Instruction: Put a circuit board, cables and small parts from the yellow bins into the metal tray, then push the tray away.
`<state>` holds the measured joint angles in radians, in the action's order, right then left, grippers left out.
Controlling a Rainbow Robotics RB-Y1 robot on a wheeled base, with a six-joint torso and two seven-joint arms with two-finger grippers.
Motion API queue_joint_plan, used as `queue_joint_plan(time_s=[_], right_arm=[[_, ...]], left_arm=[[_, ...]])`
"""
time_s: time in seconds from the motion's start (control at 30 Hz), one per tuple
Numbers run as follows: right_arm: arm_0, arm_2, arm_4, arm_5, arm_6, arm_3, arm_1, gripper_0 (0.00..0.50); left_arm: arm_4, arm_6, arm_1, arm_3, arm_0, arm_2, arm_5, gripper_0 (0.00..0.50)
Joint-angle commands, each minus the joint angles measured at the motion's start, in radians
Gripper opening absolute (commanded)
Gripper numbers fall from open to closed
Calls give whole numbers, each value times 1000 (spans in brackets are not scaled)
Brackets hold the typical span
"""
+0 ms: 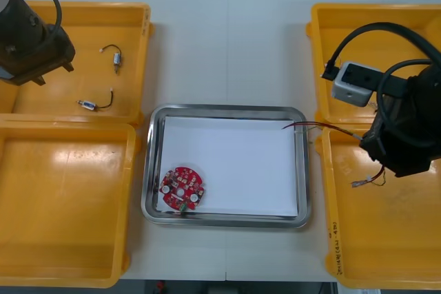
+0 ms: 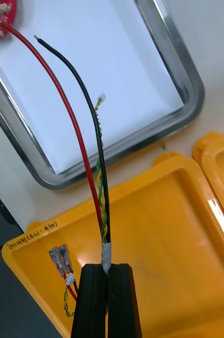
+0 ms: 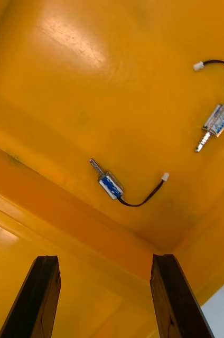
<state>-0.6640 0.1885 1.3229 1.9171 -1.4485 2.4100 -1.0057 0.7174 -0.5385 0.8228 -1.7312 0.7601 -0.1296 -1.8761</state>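
My right gripper (image 2: pixel 106 268) is shut on a cable bundle (image 2: pixel 93 158) of red, black and twisted yellow-green wires, held above the near right yellow bin (image 2: pixel 159 222). The wire tips reach out over the white-lined metal tray (image 2: pixel 188 79). From the front, the cable (image 1: pixel 317 126) runs from the right gripper (image 1: pixel 368 144) across the tray's right rim (image 1: pixel 303 170). A round red circuit board (image 1: pixel 182 186) lies in the tray's near left corner. My left gripper (image 3: pixel 105 259) hangs open over the far left bin (image 1: pixel 83 15), above two small metal parts (image 3: pixel 110 186) (image 3: pixel 217 120).
The two small metal parts (image 1: pixel 117 58) (image 1: pixel 88 104) carry short black leads. The near left bin (image 1: pixel 62 204) and the near right bin (image 1: pixel 324 46) flank the tray. A loose connector end (image 2: pixel 62 261) of the cable hangs beside the right fingers.
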Motion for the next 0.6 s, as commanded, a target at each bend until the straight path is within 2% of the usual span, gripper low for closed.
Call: queue_joint_plan(time_s=[0.03, 0.2, 0.3, 0.4, 0.53, 0.6], right_arm=[[-48, 69, -68, 3, -61, 26, 104, 0], [-72, 169, -188, 3, -86, 23, 203, 0], [-80, 224, -263, 3, -132, 14, 243, 0], [-80, 285, -340, 3, -197, -12, 263, 0], [-83, 364, -393, 3, -257, -57, 285, 0], [-88, 411, -442, 3, -285, -78, 303, 0]], left_arm=[[-65, -5, -54, 93, 82, 25, 23, 500], [-101, -3, -99, 249, 120, 25, 91, 500], [-115, 0, -122, 332, 140, 25, 126, 500], [-121, 0, -139, 412, 159, 24, 156, 500], [-116, 0, -156, 487, 171, 25, 187, 500], [-111, 0, -163, 518, 171, 25, 201, 500]])
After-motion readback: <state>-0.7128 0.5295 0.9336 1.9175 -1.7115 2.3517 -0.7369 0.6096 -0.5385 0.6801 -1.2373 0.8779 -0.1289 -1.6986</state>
